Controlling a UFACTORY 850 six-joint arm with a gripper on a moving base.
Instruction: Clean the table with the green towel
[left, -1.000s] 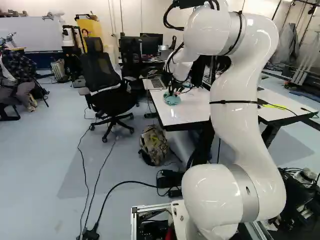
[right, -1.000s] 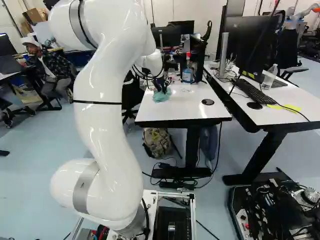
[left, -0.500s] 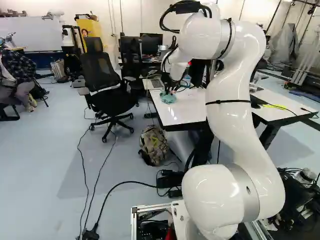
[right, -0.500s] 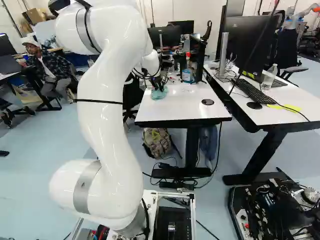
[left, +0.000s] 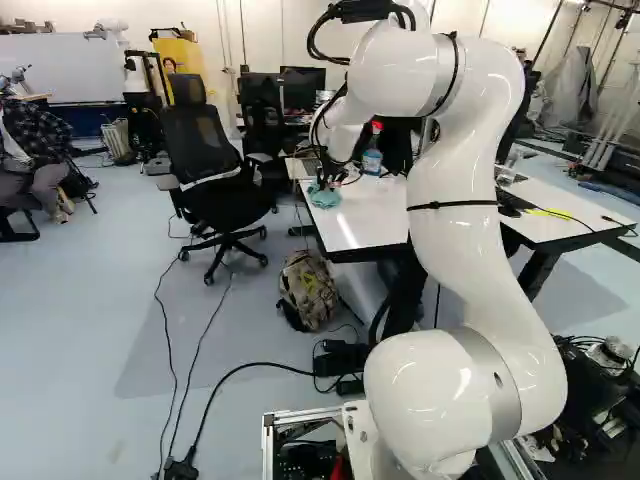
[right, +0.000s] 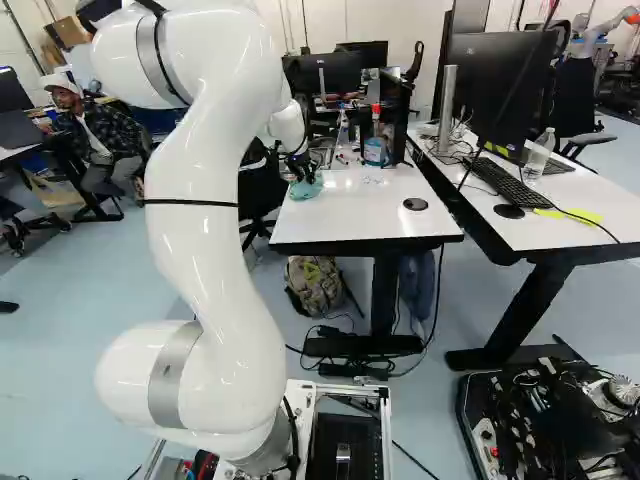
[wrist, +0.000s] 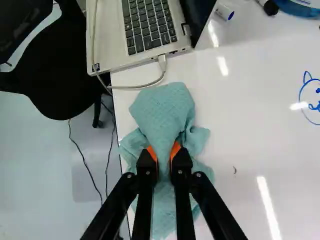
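Note:
In the right base view my gripper (right: 301, 176) is at the far left part of the white table (right: 350, 218), low over its top. Bunched between its orange pads in the wrist view is the green towel (wrist: 164, 107); the gripper (wrist: 164, 151) is shut on it. The cloth spreads ahead of and under the fingers, close to the table's side edge. Beside it, the tabletop carries a small dark mark (wrist: 235, 170) and, farther off, a blue drawn face with an ear (wrist: 313, 95).
A laptop (wrist: 150, 30) with a cable lies just ahead of the towel, near a marker (wrist: 224, 12). A blue spray bottle (right: 376, 150) stands at the table's back. An office chair (left: 205, 170) is beside the table, a backpack (left: 308, 290) on the floor.
The arm has swung leftward in both base views, carrying the towel along the tabletop toward its left edge. The bottle shows more fully in the left base view. The base has not moved.

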